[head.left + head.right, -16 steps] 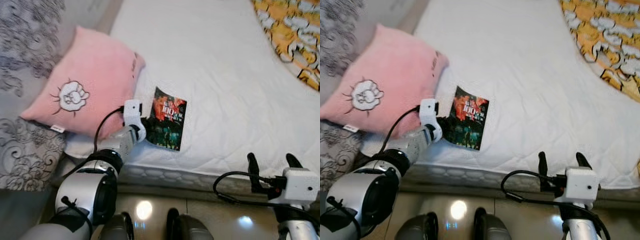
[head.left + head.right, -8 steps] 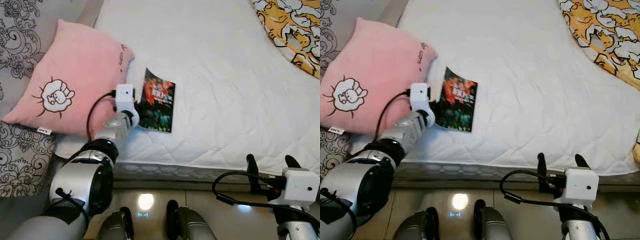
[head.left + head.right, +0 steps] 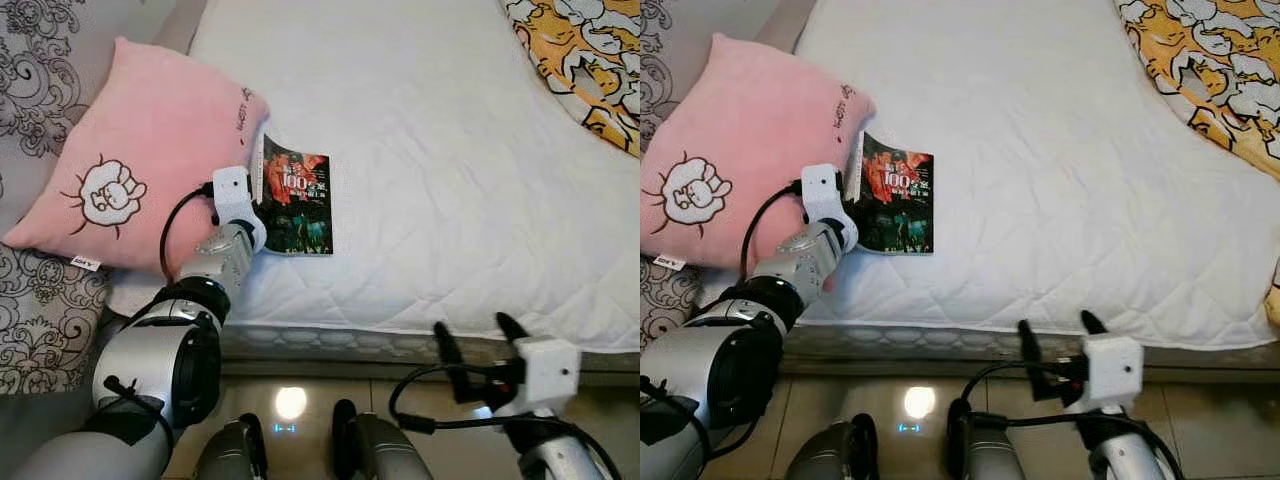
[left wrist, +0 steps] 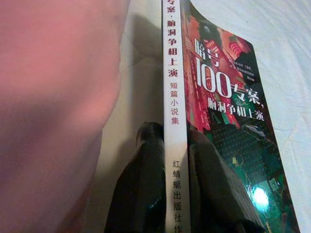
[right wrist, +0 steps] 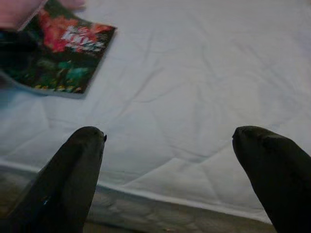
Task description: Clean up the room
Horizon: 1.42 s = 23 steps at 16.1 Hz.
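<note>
A paperback book (image 3: 297, 200) with a dark red-and-green cover lies on the white mattress (image 3: 430, 130), right beside a pink pillow (image 3: 140, 160). My left gripper (image 4: 170, 145) is shut on the book, one black finger on each side of its white spine (image 4: 171, 97). The book's spine edge is lifted slightly off the sheet. My right gripper (image 3: 475, 338) is open at the near edge of the bed, off to the right of the book (image 5: 63, 46), with nothing between its fingers (image 5: 77, 160).
A yellow patterned blanket (image 3: 585, 50) covers the far right corner of the bed. A grey floral cloth (image 3: 40, 300) lies left of the pillow. Glossy floor (image 3: 290, 405) and my feet show below the mattress edge.
My left gripper has turned the book and drawn it closer to the pillow, spine lifted. My right gripper has shifted left along the bed edge. The camera tilted between the oldest frames and now.
</note>
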{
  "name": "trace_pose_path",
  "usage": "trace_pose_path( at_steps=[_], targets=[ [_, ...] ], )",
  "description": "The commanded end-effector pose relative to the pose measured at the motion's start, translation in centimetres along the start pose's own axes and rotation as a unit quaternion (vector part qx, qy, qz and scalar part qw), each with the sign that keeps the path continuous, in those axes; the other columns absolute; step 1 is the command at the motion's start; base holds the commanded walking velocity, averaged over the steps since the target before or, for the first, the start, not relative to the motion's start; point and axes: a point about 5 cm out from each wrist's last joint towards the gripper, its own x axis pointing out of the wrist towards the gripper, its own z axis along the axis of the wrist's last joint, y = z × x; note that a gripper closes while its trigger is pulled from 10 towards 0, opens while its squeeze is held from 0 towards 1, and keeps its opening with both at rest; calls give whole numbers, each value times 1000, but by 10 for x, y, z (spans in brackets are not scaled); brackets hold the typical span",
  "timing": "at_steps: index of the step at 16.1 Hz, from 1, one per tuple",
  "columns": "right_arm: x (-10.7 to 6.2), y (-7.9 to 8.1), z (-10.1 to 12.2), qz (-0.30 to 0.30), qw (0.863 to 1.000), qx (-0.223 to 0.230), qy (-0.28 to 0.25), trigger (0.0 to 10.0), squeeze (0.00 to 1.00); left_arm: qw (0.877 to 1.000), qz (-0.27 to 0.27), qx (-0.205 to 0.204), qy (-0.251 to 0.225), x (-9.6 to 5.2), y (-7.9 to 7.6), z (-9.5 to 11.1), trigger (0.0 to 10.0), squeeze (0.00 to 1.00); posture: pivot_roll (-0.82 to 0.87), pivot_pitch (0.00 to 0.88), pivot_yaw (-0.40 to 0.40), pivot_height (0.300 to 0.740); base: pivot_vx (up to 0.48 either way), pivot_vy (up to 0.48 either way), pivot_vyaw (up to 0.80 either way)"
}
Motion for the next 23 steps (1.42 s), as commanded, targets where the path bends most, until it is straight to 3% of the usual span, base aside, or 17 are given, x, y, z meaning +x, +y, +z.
trace_pose_path(
  at_steps=[1, 4, 7, 8, 9, 17, 23],
  targets=[
    [-2, 2, -7, 24, 999, 11, 22, 10000, 75, 1000, 18, 0, 10, -2, 9, -6, 10000, 0, -127, 243, -87, 740, 0, 0, 0],
    [2, 6, -9, 54, 998, 21, 28, 10000, 78, 1000, 23, 13, 13, -3, 12, -6, 10000, 0, -112, 244, -94, 740, 0, 0, 0],
    [7, 9, -11, 77, 996, 22, 32, 10000, 78, 997, 7, 78, 2, -2, 13, 2, 10000, 0, -94, 242, -100, 740, 0, 0, 0],
    [9, 10, -12, 79, 996, 22, 32, 10000, 78, 993, -12, 115, 5, -2, 9, 3, 10000, 867, -87, 240, -98, 740, 0, 0, 0],
    [10, 10, -12, 80, 996, 23, 32, 10000, 82, 990, -18, 141, 4, -2, 8, 4, 10000, 1000, -87, 238, -97, 740, 0, 0, 0],
    [9, 10, -14, 69, 997, 27, 31, 10000, 78, 977, -54, 205, -10, 1, -6, 20, 10000, 1000, -77, 226, -78, 740, 0, 0, 0],
    [15, 12, -15, 69, 997, 29, 25, 10000, 86, 957, -136, 240, -85, 1, -37, 61, 10000, 1000, -52, 209, -64, 740, 0, 0, 0]
  ],
)
